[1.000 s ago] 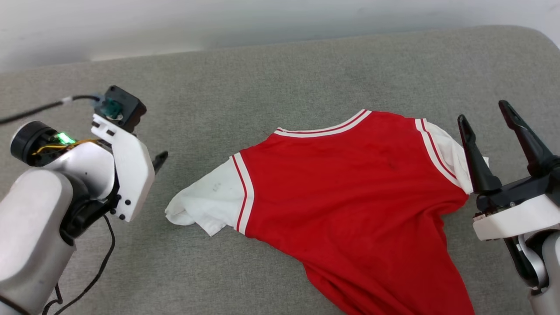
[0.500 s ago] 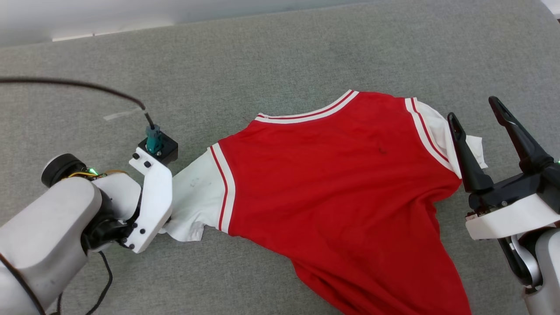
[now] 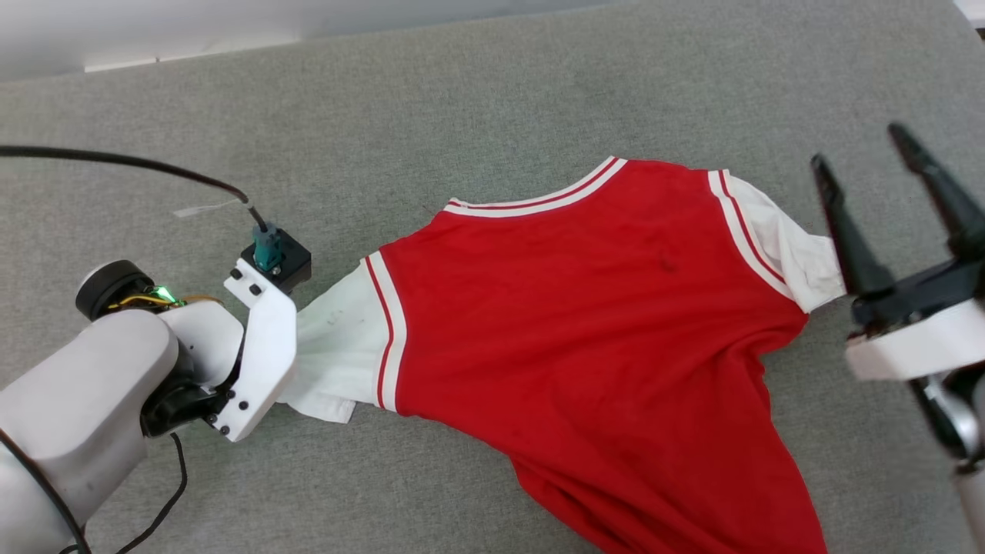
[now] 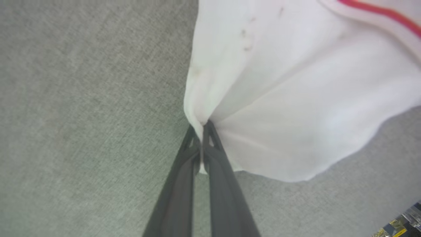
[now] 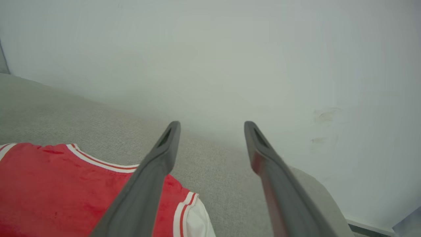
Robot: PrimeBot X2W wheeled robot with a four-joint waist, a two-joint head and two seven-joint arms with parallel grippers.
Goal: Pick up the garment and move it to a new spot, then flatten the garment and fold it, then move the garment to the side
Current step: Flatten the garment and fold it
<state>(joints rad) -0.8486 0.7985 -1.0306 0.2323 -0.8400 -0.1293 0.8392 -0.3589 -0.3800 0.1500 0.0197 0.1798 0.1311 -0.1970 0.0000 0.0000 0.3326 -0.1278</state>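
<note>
Head view: a red jersey T-shirt (image 3: 585,308) lies crooked and back-up on a grey cushion (image 3: 477,108).
The left pincer (image 4: 202,131) is clamped on the white sleeve (image 4: 279,98); the right pincer (image 3: 856,146) hovers with its fingers apart just beside the other sleeve (image 3: 800,254). Flattening seems underway; folding and moving aside remain.

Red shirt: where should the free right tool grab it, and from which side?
The white right sleeve of the shirt, approached from its outer end: it juts loose toward the open right tool, mirroring the left sleeve the left tool pinches, probably letting both pull it flat.
</note>
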